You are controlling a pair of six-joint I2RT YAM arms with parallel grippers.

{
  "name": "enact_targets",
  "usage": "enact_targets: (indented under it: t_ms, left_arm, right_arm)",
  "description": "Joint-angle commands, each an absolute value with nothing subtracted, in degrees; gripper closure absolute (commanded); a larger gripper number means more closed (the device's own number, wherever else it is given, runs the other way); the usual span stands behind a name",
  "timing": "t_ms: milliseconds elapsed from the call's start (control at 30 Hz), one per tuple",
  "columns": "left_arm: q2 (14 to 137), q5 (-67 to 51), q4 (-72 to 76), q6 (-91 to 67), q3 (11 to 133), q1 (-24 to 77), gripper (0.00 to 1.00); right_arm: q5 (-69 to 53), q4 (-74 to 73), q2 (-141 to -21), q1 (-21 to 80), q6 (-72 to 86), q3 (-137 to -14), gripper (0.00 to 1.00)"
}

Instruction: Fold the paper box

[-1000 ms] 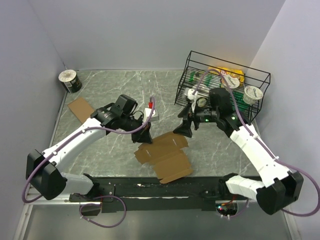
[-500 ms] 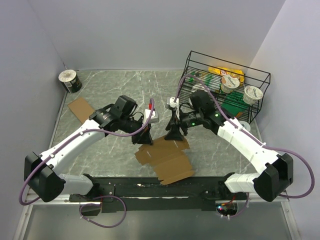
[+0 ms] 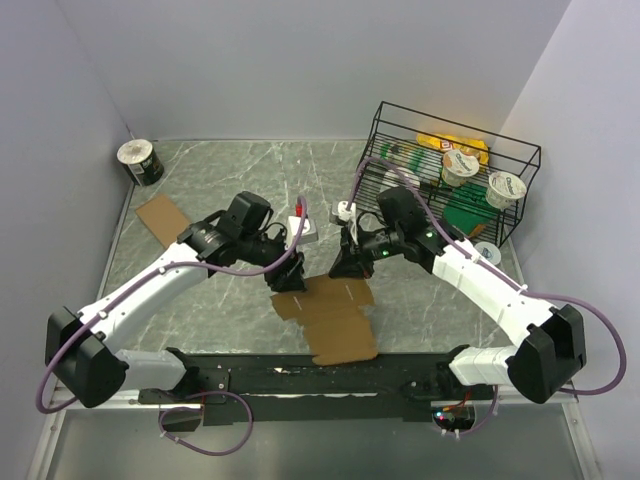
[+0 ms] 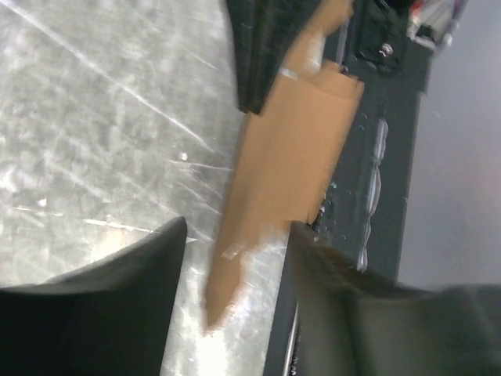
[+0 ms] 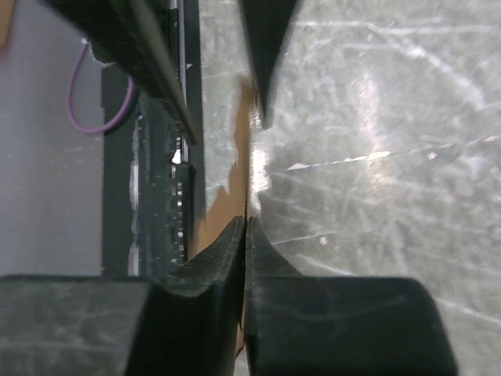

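The paper box (image 3: 335,320) is a flat brown notched sheet held up over the near middle of the table. My left gripper (image 3: 287,280) stands open over its far left corner. In the left wrist view a brown flap (image 4: 290,157) runs between the spread fingers (image 4: 109,298) without touching them. My right gripper (image 3: 346,268) is at the sheet's far edge. The right wrist view shows its fingers (image 5: 223,251) pressed together on the thin cardboard edge (image 5: 227,200). My left gripper's (image 4: 235,235) fingertips sit well above the marble top.
A black wire basket (image 3: 455,170) with yogurt cups and packets stands at the back right. A small white block with a red piece (image 3: 303,225) is mounted on my left arm's wrist. A second cardboard piece (image 3: 162,218) and a round tin (image 3: 140,162) are at the back left. A black rail (image 3: 300,375) runs along the near edge.
My right arm swung left to the sheet's far edge and shut on it. My left gripper opened and let go of the sheet, which now hangs from my right gripper.
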State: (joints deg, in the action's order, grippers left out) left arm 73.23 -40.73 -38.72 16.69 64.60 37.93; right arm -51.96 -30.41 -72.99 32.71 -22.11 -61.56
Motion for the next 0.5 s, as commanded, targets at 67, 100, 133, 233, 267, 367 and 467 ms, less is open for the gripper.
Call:
enact_targets:
  t_ms: [67,100,133,233,267,367,467]
  left_arm:
    - [69.44,-35.59,-29.02,12.22,62.40,34.90,0.29]
    - [69.35,-35.60,-27.96,11.61,61.88,34.02,0.25]
    - [68.56,-35.94,-26.99,10.91,61.44,32.10,0.18]
    - [66.72,-35.68,-23.30,8.71,60.12,27.62,0.07]
    - [66.10,-34.99,-22.42,7.40,59.94,26.38,0.05]
    - [62.06,-38.30,-16.02,1.87,56.96,19.27,0.04]
    - [58.46,-46.36,-5.48,-8.41,51.96,11.79,0.03]
  right_arm:
    - [-54.31,-24.88,-69.70,32.96,-20.48,-58.80,0.96]
    - [-54.14,-24.53,-69.52,32.87,-20.39,-57.93,0.98]
    - [-53.71,-24.26,-69.26,32.87,-20.22,-57.57,0.98]
    - [-51.51,-21.19,-67.86,32.87,-18.81,-54.68,1.00]
    - [-50.98,-18.05,-66.63,32.78,-17.59,-53.54,1.00]
    - [-46.50,-10.15,-63.65,32.00,-14.25,-48.35,1.00]
    - [-47.01,-2.40,-60.57,27.52,-10.39,-41.51,1.00]
